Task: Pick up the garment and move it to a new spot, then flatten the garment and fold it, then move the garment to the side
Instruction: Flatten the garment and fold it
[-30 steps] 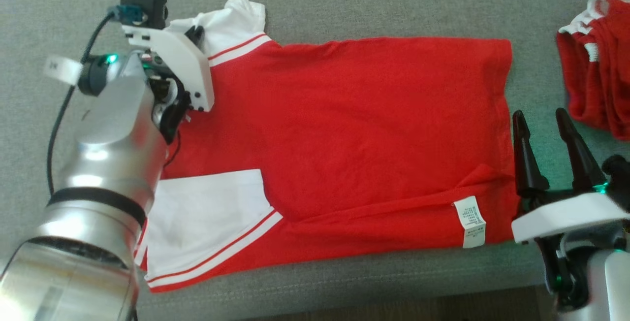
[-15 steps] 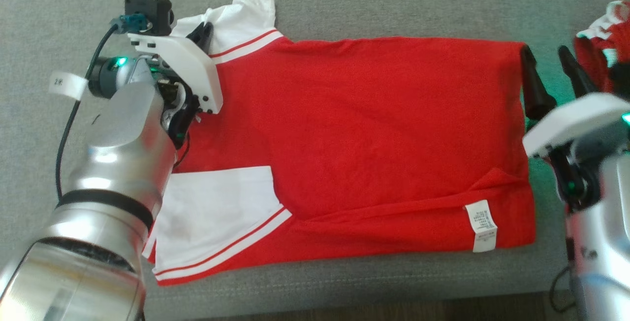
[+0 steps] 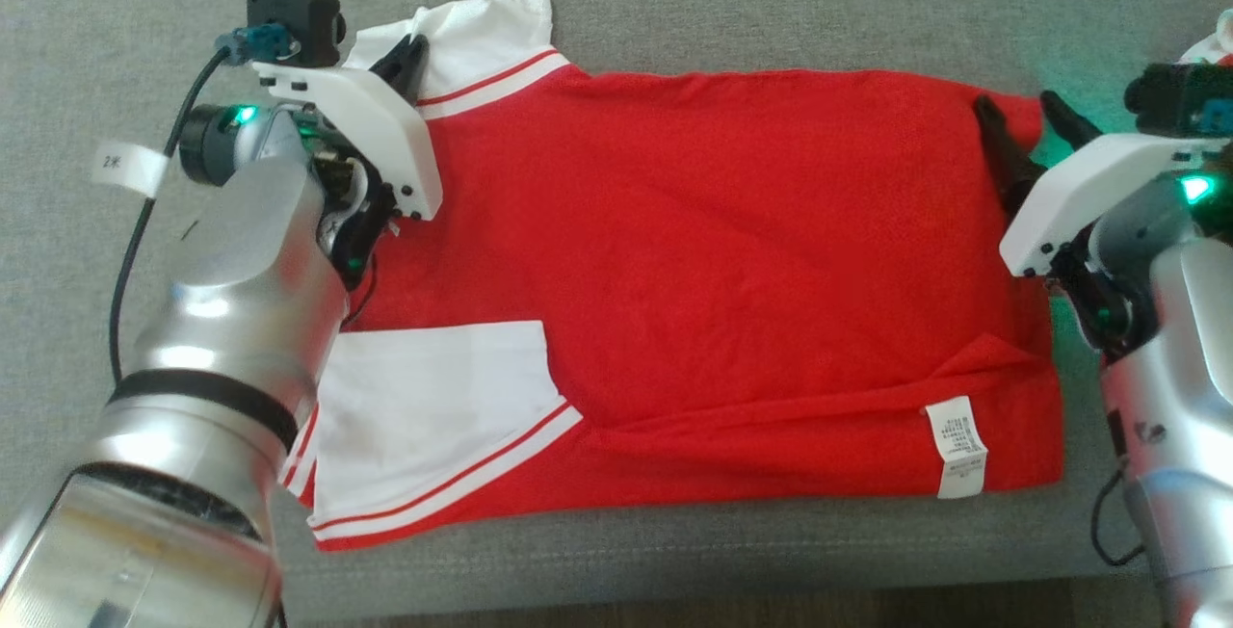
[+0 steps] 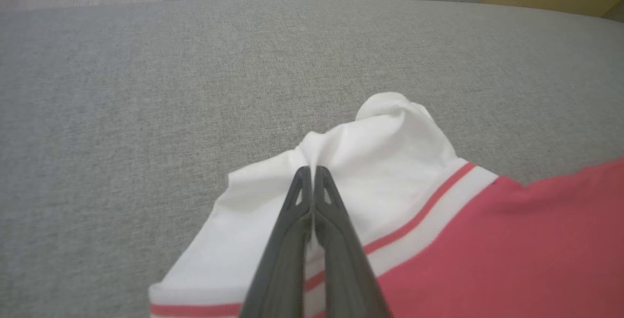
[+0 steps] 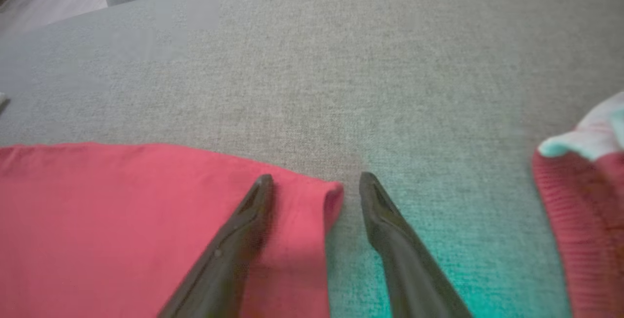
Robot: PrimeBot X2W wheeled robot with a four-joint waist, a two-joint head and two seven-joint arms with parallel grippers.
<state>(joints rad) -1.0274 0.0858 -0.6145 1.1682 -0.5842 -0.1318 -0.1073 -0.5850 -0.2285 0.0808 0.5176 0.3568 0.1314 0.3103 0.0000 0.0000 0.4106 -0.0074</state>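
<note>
Lying flat on the grey sofa cushion, the red shirt has its far white sleeve pinched in the left gripper, fingers fully closed on the cloth. The right gripper is wide open, straddling the far hem corner, one finger over red fabric, the other over cushion, gripping nothing. White care label by the near hem has print, too tiny to read.
</note>
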